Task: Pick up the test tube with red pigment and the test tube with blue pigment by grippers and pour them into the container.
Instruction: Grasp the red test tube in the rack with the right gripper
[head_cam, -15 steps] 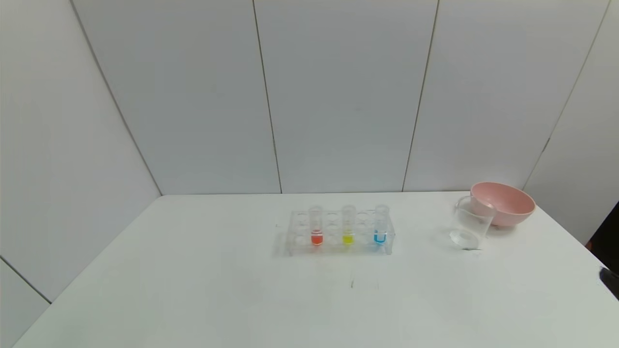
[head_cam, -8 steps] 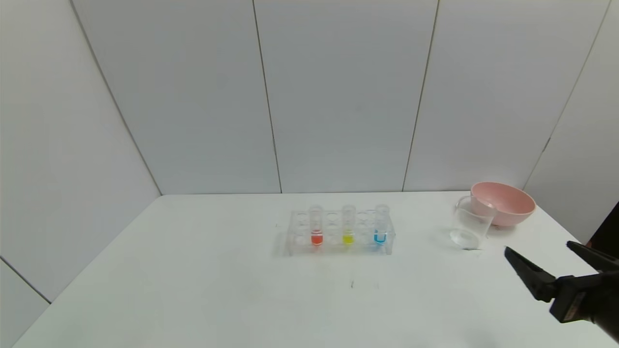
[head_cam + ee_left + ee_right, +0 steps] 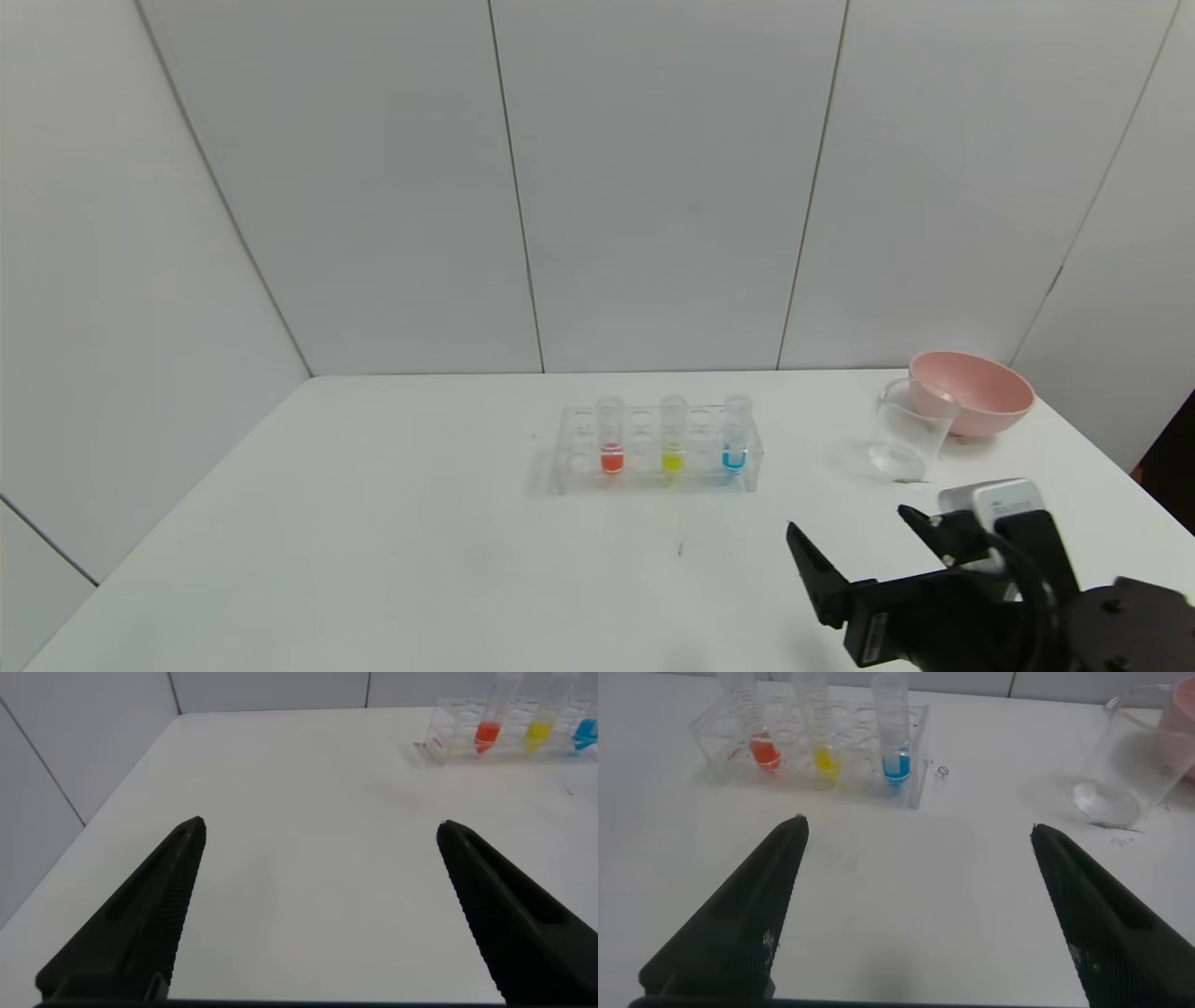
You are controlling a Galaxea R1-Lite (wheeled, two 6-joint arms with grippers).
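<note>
Right gripper (image 3: 854, 541) spread wide, holding nothing, facing test tube with blue pigment (image 3: 735, 446) upright in rack (image 3: 569, 462) ahead of fingertips; container (image 3: 907, 431) beyond the outer finger.

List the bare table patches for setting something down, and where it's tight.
Free: the table from its left edge to the rack, and the strip in front of the rack. The right gripper, open, hangs over the front right. Tight: back right corner, where the beaker stands close against the pink bowl.
</note>
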